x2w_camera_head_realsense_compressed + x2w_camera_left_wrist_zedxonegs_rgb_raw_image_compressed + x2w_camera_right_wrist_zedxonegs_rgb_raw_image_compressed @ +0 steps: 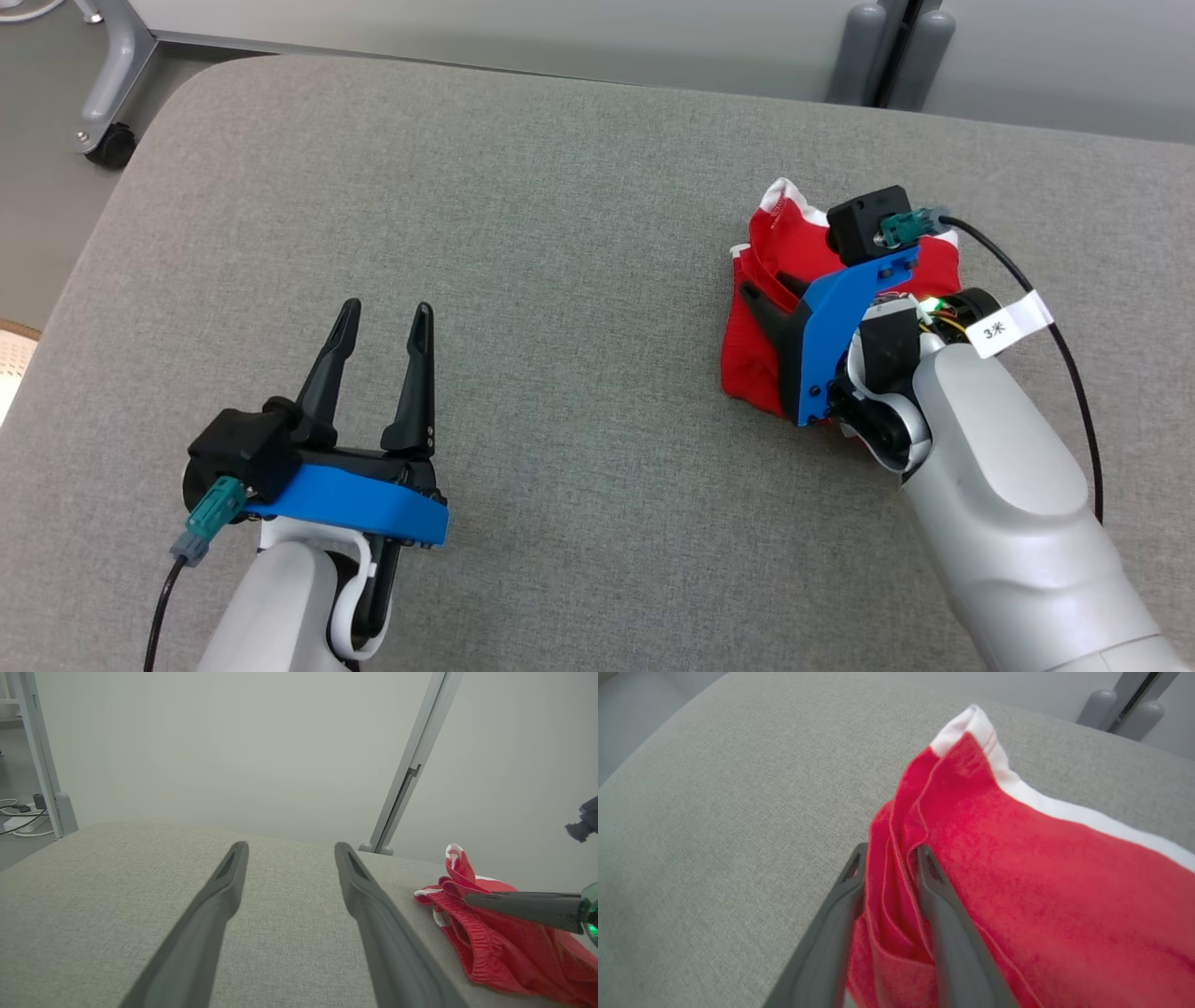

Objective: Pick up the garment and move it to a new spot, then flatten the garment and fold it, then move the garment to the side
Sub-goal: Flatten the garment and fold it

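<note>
Right of centre on the counter [560, 233], a fold of the garment [747, 359] is straddled by the half-parted right gripper [890, 851], hold uncertain; the wide-open, empty left gripper [387, 311] is well apart.

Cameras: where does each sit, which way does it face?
Head view: on the head, looking down at the grey padded surface; left gripper lower left, right gripper on the red shorts.
Left wrist view: on that wrist, along its open fingers, low across the surface towards a wall.
Right wrist view: on that wrist, along its fingers, straddling a fold of the shorts.
Shared: all three see the shorts.
</note>
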{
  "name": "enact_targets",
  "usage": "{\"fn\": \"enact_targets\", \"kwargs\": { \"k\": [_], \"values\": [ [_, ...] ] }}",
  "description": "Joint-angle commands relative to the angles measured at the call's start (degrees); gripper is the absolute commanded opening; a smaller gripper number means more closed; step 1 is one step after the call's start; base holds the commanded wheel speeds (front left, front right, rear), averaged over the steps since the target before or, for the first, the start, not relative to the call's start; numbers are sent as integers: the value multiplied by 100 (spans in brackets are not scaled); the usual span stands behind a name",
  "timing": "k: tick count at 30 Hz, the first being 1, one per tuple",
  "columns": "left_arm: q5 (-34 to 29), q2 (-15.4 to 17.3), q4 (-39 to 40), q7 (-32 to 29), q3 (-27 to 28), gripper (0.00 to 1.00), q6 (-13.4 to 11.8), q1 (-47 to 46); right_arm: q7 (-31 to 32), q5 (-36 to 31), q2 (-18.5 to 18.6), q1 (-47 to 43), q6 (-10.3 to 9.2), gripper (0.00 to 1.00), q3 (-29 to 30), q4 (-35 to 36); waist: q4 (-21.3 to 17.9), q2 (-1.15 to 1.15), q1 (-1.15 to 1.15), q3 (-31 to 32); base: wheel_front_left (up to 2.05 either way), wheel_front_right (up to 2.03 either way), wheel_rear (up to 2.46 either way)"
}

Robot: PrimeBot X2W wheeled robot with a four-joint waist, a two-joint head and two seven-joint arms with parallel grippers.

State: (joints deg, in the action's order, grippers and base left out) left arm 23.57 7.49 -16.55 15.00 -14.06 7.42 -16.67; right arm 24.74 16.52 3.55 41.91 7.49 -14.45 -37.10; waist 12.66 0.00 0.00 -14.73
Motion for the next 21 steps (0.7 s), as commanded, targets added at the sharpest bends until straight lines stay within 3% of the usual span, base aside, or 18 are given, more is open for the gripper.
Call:
{"fn": "enact_targets", "kwargs": {
  "k": [1, 6, 10, 15, 21],
  "values": [
    [10, 22, -15, 22, 15, 100, 5, -79, -89, 107, -22, 88, 1, 100, -12, 54, -27, 0, 0, 21, 0, 0, 0],
    [-1, 45, -37, 22, 107, 100, 5, 64, -455, 830, 39, 6, 1, 100, 45, 665, -161, 0, 0, 176, 0, 0, 0],
    [-12, 44, -37, 23, 149, 100, 5, 145, -682, 998, 534, -320, 1, 100, 300, 1406, -288, 0, 0, 325, 0, 0, 0],
    [-39, 65, -60, 23, 140, 100, 5, 195, -825, 505, 1246, -952, 1, 100, 836, 1814, -392, 0, 0, 435, 0, 0, 0],
    [-46, 77, -46, 23, 109, 100, 5, 72, -1324, -296, 1273, -1587, 2, 100, 1186, 1567, -442, 0, 0, 373, 0, 0, 0]
  ]
}}
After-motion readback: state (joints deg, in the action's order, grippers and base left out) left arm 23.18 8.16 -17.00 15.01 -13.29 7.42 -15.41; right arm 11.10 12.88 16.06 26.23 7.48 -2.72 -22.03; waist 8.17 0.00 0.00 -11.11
